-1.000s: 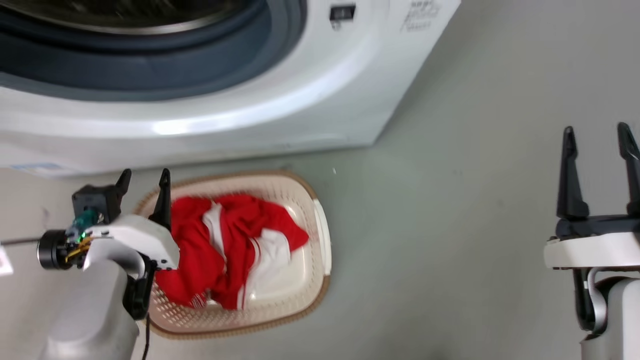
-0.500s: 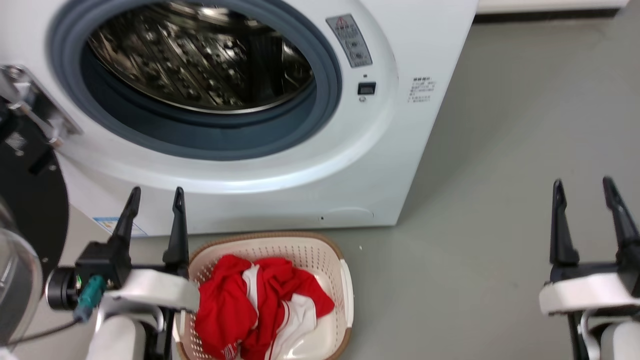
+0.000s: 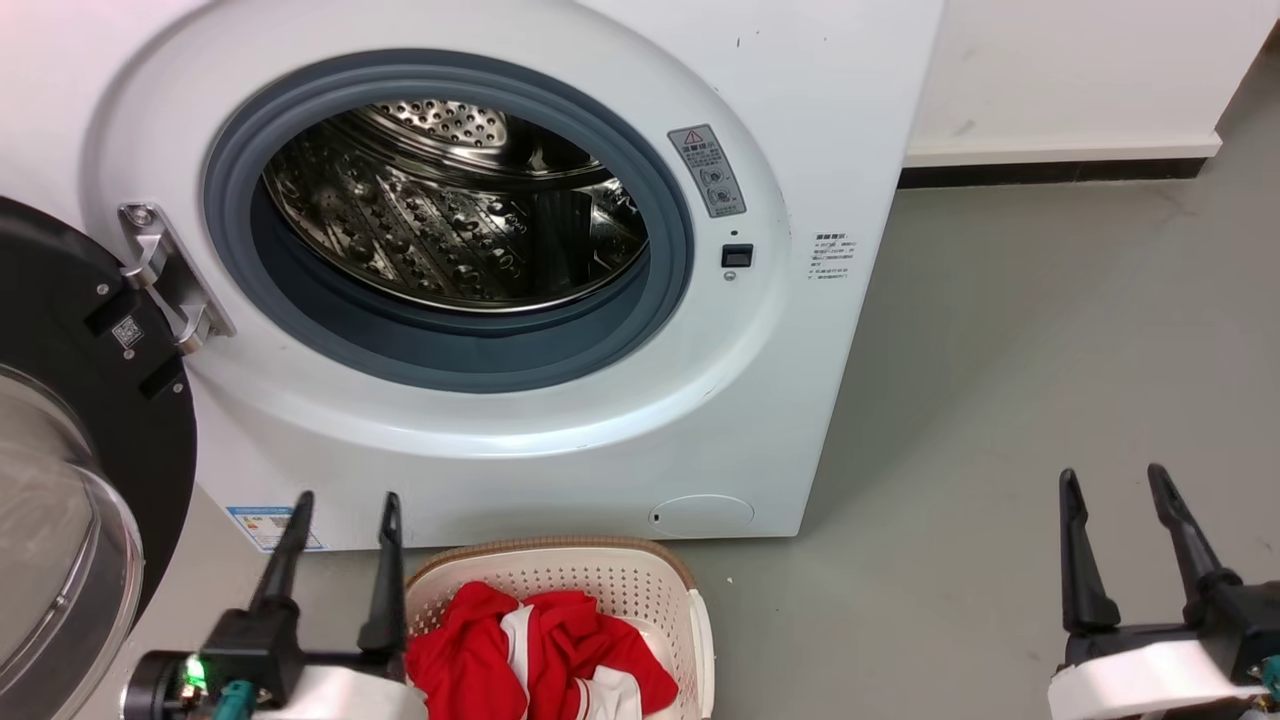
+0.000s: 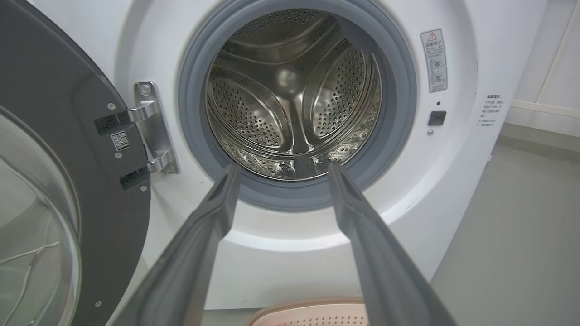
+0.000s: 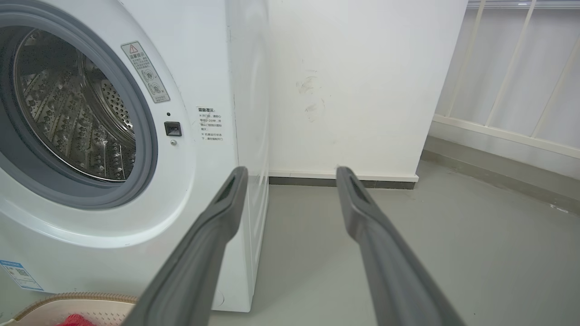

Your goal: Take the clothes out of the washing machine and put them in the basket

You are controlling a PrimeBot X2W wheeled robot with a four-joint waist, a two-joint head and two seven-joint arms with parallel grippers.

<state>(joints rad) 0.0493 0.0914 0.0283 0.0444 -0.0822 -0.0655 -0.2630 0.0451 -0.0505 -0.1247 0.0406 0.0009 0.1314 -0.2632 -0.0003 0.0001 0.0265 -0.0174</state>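
Clothes (image 3: 540, 655) — one red-and-white heap, long axis unclear, in one basket (image 3: 600, 570) before one washing machine (image 3: 800, 380), porthole facing the robot — left gripper (image 3: 347, 497), right gripper (image 3: 1112, 472) both spread, empty.

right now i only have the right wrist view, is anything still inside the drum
Observer: None that I can see. The left wrist view looks straight into the washing machine, and its drum shows bare steel.
Operator: so the clothes are in the basket
Observer: Yes. In the head view the clothes lie inside the basket.
Operator: left gripper holding anything
Observer: No. The left gripper is open and empty, beside the basket.
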